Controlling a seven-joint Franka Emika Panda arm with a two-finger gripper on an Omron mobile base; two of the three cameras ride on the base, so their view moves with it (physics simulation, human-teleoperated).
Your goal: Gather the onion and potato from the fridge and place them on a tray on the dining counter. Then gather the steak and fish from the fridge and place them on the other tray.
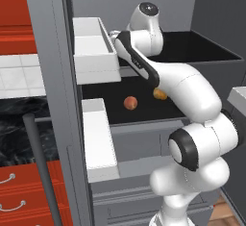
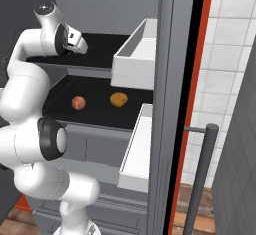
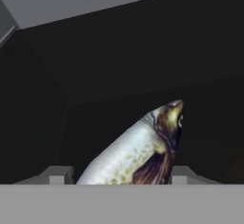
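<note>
The fridge (image 1: 53, 76) stands open, and my arm reaches into its upper black shelf (image 2: 100, 49). In the hand view a silvery fish (image 3: 138, 151) with a dark brown head lies between my fingertips. My gripper (image 3: 116, 178) is open around the fish, one tip on each side. On the shelf below sit a reddish round onion (image 1: 130, 103) (image 2: 78, 102) and a yellow-brown potato (image 1: 160, 94) (image 2: 118, 99), apart from each other and untouched. The steak and the trays are out of view.
White door bins (image 1: 96, 52) (image 2: 135, 59) flank the arm at shelf height, with lower bins (image 1: 98, 143) (image 2: 137, 149) beneath. Long grey bar handles (image 1: 41, 167) (image 2: 200, 174) stand near the doors. Red cabinets (image 1: 19, 191) and a black veined countertop (image 1: 14, 129) lie to the left.
</note>
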